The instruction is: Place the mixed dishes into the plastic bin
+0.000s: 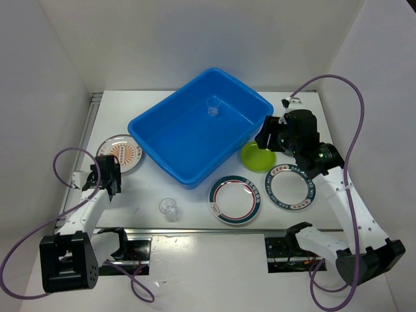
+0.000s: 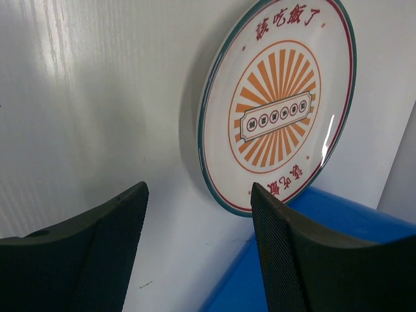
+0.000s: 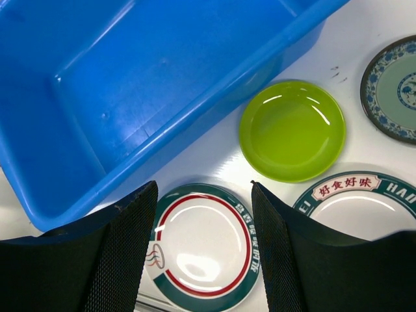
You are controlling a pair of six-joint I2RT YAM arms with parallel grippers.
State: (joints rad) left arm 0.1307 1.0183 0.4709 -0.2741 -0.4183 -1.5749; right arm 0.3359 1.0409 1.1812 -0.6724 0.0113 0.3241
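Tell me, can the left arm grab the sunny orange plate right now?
Probably yes. The left gripper is open and empty, and the orange-sunburst plate lies flat just ahead of its fingers with nothing on it. The blue bin sits close beside the plate but does not cover it.

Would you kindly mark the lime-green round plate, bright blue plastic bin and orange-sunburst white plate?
lime-green round plate (image 3: pixel 292 130), right wrist view, centre.
bright blue plastic bin (image 1: pixel 175 136), top view, bare floor.
orange-sunburst white plate (image 2: pixel 279 117), left wrist view, centre.
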